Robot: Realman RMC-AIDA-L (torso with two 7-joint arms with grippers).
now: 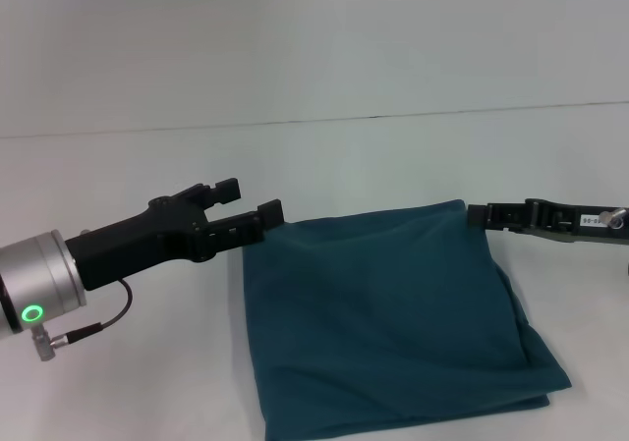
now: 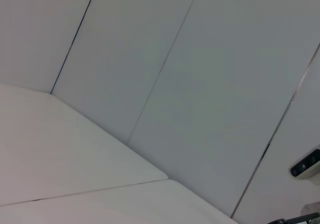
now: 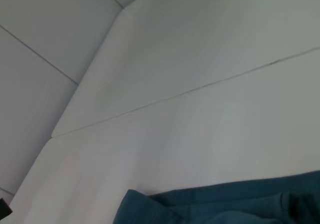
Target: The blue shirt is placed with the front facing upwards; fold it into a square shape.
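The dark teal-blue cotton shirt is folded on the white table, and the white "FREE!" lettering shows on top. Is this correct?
Not quite. The dark teal-blue cotton shirt does lie folded on the white table, but no lettering shows; in the head view its upper surface is plain.

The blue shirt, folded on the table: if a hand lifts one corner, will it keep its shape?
Probably not. The blue shirt shows soft creases and uneven edges, so it likely droops and unfolds. Its layers look loose, so they may slide apart. It seems light, unlikely to resist.
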